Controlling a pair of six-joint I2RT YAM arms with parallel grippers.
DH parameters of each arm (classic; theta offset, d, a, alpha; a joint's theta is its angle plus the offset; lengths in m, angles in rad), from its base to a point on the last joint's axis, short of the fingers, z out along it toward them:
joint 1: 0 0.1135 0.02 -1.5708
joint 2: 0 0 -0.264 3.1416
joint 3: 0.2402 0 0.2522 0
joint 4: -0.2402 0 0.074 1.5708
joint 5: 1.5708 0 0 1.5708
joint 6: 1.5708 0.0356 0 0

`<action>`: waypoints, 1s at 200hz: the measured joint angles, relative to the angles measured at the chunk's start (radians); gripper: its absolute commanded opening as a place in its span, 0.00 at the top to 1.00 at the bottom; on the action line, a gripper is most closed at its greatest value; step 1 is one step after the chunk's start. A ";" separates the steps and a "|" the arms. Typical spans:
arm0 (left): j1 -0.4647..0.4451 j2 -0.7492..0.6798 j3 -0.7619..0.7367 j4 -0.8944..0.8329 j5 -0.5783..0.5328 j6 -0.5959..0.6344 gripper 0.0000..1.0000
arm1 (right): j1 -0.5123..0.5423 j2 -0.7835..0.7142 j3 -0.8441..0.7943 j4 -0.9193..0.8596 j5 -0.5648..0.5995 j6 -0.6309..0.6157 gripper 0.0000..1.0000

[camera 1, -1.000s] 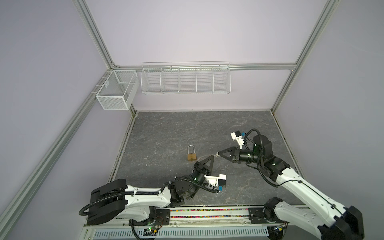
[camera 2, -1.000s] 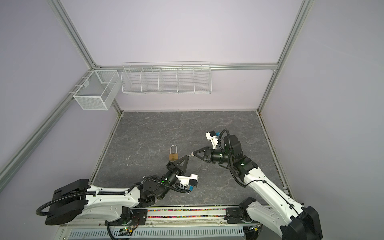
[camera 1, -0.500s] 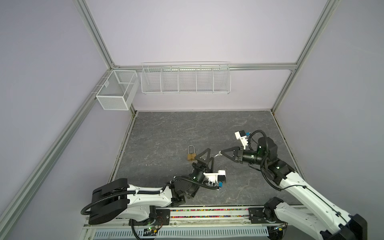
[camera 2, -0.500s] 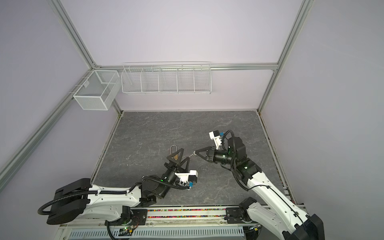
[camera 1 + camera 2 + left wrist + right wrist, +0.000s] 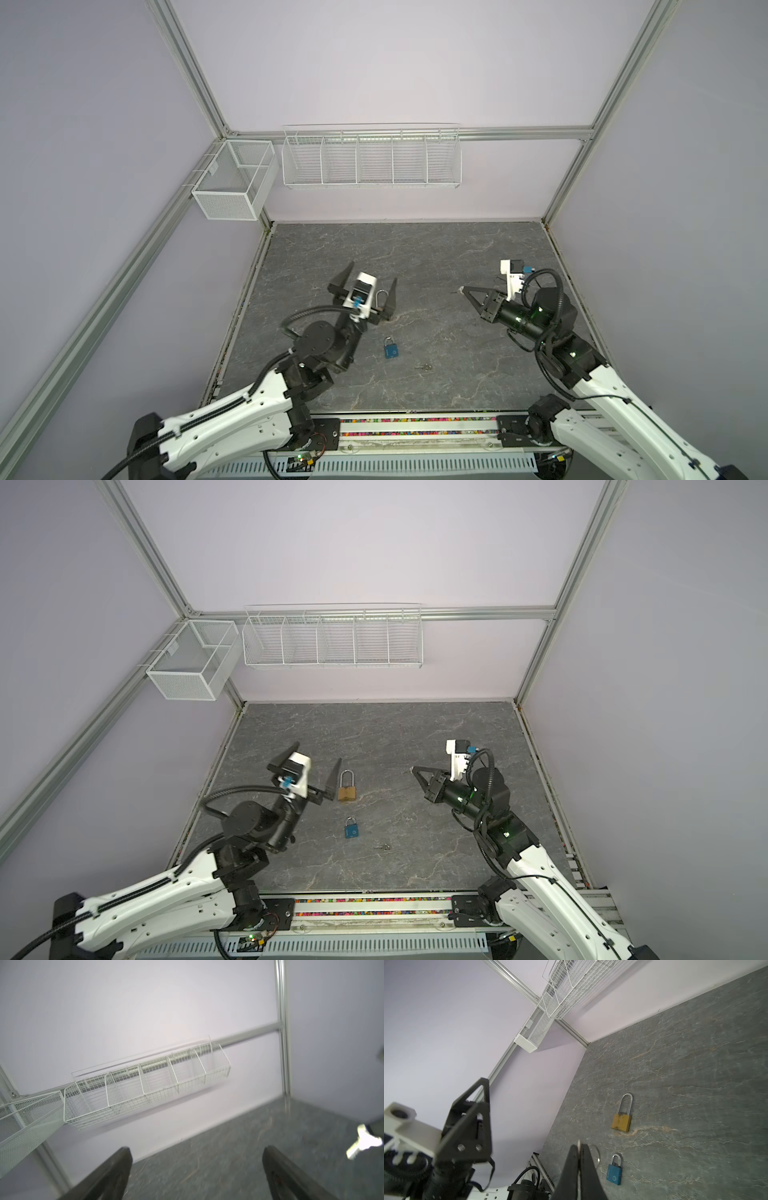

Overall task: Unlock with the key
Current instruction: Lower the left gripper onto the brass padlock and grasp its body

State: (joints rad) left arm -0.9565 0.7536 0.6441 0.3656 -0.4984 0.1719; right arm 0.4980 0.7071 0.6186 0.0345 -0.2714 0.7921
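The left tool is released. Its two dark fingers stand wide apart above the surface and grasp nothing; in the left wrist view only the grey, veined surface and the pale back wall show between them.

The right tool is clenched on the key, which juts from its tip. The key is held in the air over the right half of the surface, well apart from both locks. In the right wrist view the key's thin edge shows between the pressed fingers, with a key ring just beside them.

Two padlocks lie flat on the surface, left of the middle, shackles pointing toward the back wall. The brass padlock lies just beside the left tool's inner finger; in a top view that finger hides most of its body. The blue padlock lies nearer the robot's base, close to the brass one but not touching it. Neither tool touches either lock.

A second, smaller key lies loose on the surface, near the blue padlock on its right and a little closer to the base.

On the back wall hangs a white wire rack, with a mesh box in the left corner.
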 measured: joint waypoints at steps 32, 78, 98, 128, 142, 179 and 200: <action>0.239 0.084 0.179 -0.332 0.309 -0.536 0.01 | 0.003 -0.068 -0.020 -0.017 0.087 -0.035 0.94; 0.318 0.568 0.362 -0.726 0.489 -0.867 0.01 | 0.047 -0.103 -0.196 0.024 0.202 -0.048 0.94; 0.325 0.739 0.414 -0.869 0.492 -0.922 0.01 | 0.098 -0.100 -0.282 0.051 0.246 -0.044 0.94; 0.329 0.909 0.513 -0.967 0.496 -0.939 0.01 | 0.151 -0.146 -0.338 0.060 0.309 -0.041 0.94; 0.327 0.959 0.531 -0.979 0.500 -0.939 0.00 | 0.152 -0.172 -0.338 0.067 0.330 -0.041 0.94; 0.318 1.108 0.623 -1.037 0.486 -0.929 0.14 | 0.152 -0.209 -0.323 0.048 0.357 -0.068 0.94; 0.315 1.152 0.668 -1.067 0.477 -0.920 0.18 | 0.152 -0.225 -0.317 0.031 0.361 -0.079 0.94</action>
State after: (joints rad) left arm -0.6418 1.9060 1.3117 -0.7010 -0.0212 -0.7479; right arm 0.6498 0.4824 0.3019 0.0650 0.0898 0.7132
